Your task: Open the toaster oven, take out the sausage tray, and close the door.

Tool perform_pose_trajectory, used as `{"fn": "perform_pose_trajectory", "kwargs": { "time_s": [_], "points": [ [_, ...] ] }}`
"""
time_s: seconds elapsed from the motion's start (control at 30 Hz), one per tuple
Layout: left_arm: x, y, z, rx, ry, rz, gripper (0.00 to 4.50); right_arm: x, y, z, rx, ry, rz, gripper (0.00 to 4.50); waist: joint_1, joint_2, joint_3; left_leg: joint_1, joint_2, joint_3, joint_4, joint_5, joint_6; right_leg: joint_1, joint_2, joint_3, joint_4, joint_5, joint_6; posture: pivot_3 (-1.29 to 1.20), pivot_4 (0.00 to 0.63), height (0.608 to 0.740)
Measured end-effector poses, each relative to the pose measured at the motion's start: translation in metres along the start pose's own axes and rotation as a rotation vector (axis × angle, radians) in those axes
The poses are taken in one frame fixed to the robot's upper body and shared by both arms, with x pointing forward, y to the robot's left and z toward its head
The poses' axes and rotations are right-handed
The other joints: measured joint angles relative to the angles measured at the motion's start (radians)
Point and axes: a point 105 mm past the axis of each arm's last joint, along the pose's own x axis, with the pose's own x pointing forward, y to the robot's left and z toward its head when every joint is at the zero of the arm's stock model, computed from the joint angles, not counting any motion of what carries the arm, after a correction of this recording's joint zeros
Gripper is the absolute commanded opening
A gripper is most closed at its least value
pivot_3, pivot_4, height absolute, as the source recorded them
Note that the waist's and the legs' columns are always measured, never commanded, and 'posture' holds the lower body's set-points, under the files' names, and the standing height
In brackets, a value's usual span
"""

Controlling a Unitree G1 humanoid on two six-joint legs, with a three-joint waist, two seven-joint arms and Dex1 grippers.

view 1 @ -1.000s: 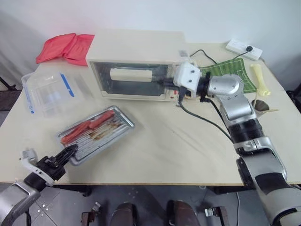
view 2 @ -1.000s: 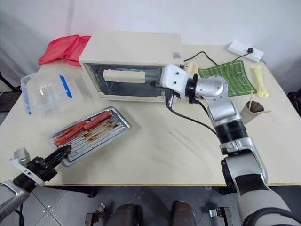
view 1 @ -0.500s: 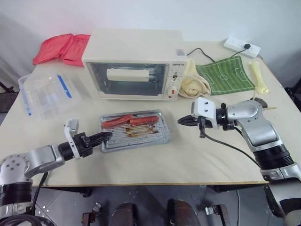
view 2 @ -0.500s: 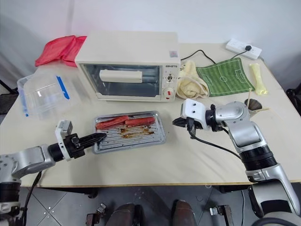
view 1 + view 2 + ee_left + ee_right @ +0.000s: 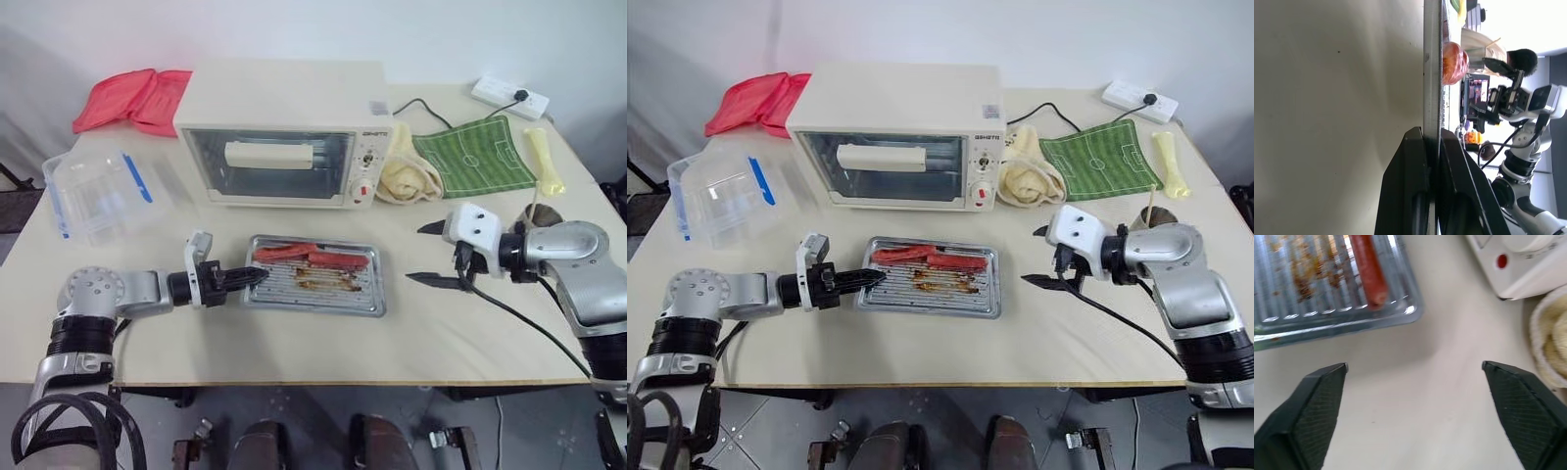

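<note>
Sausage tray (image 5: pixel 315 275) sits before the shut toaster oven (image 5: pixel 284 135) — we pinch its near end in our left gripper (image 5: pixel 250 276), its long axis running toward our right gripper (image 5: pixel 423 254), spread empty just beyond.

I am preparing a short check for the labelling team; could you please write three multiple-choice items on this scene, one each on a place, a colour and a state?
1. Where does the sausage tray lie?
A. inside the oven
B. on the table in front of the toaster oven
C. in the clear plastic box

2. What colour is the cloth at the table's far left corner?
A. red
B. blue
C. black

3. How is the right tool?
A. shut on the tray
B. shut on nothing
C. open, apart from the tray

Answers: 1 B, the tray rests on the tabletop before the closed door. 2 A, it is plainly red. 3 C, its fingers stand wide with bare table between; the left tool pinches the tray's rim.
</note>
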Motion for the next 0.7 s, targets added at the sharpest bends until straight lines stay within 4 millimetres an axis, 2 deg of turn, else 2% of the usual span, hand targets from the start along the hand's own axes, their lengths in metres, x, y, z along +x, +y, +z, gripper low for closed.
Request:
{"fn": "perform_pose_trajectory", "kwargs": {
  "time_s": [0.1, 0.33, 0.5, 0.6, 0.7],
  "points": [
    [0.003, 0.001, 0.002, 0.007, 0.008, 0.0, 0.0, -0.003, -0.007, 0.001, 0.001, -0.007, -0.054, 4.47, 0.008, 0.0, 0.0, 0.0, 0.0, 0.0, 0.003, 0.0, 0.0, 0.0, 0.0, 0.001, 0.002, 0.0, 0.0, 0.0, 0.15, 0.74],
    [-0.001, 0.013, 0.001, 0.031, 0.025, 0.069, 2.12, -0.003, -0.006, 0.002, 0.0, -0.005, -0.079, 4.5, -0.001, 0.0, 0.0, 0.0, 0.001, 0.001, 0.004, 0.0, 0.0, -0.001, 0.0, 0.003, 0.004, 0.0, 0.0, 0.0, 0.15, 0.74],
    [-0.012, 0.008, 0.004, 0.06, -0.009, 0.052, 3.57, -0.003, -0.006, 0.003, -0.002, -0.008, -0.08, 4.5, -0.009, 0.0, 0.0, 0.001, 0.003, 0.0, 0.004, 0.0, 0.0, -0.002, 0.001, 0.004, 0.005, 0.0, 0.0, 0.0, 0.15, 0.74],
    [-0.025, 0.004, 0.008, 0.157, -0.037, 0.089, 4.43, -0.002, -0.005, 0.003, -0.002, -0.01, -0.067, 4.5, -0.012, 0.0, 0.0, 0.002, 0.003, -0.002, 0.003, 0.0, 0.0, -0.002, 0.001, 0.006, 0.005, 0.0, 0.0, 0.0, 0.15, 0.74],
    [-0.052, 0.007, 0.016, 0.36, -0.128, 0.16, 4.47, -0.001, 0.0, 0.003, -0.004, -0.011, -0.028, 4.5, -0.025, 0.0, 0.0, 0.003, 0.003, -0.002, 0.001, 0.0, 0.0, -0.003, 0.001, 0.007, 0.004, 0.0, -0.001, 0.0, 0.15, 0.74]
  ]
}}
